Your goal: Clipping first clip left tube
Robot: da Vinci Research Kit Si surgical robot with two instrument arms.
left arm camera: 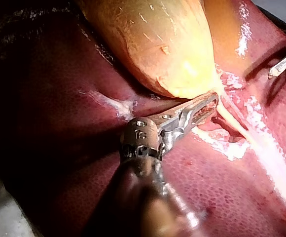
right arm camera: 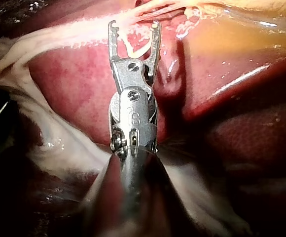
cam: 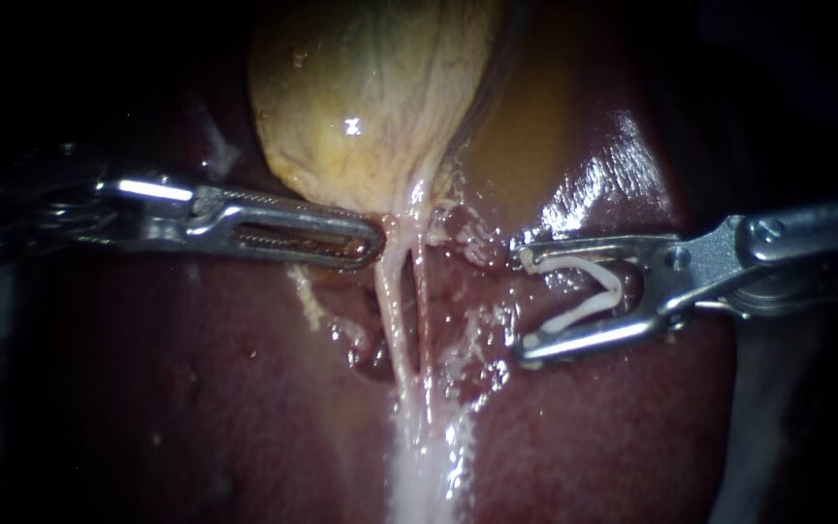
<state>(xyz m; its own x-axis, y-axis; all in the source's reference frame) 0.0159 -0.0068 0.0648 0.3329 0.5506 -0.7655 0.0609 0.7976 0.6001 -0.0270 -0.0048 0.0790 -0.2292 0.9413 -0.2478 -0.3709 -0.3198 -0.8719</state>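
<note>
**Left tube (cam: 392, 311) ahead of the right claw and its clip (cam: 584, 291)**

The left tube runs pale and thin across the dark red liver (cam: 196, 388). It lies ahead of the right instrument's (cam: 524, 303) claw tips and apart from them, with a second thin tube (cam: 425, 320) between. That claw stands spread wide yet pinches the white V-shaped clip, whose legs lie against both halves, its mouth toward the tubes. The left instrument's (cam: 372, 243) claw is pressed together. Its tip rests against the tissue where both tubes leave the yellow gallbladder (cam: 370, 97) beyond. Whether it pinches any tissue cannot be told.
</note>
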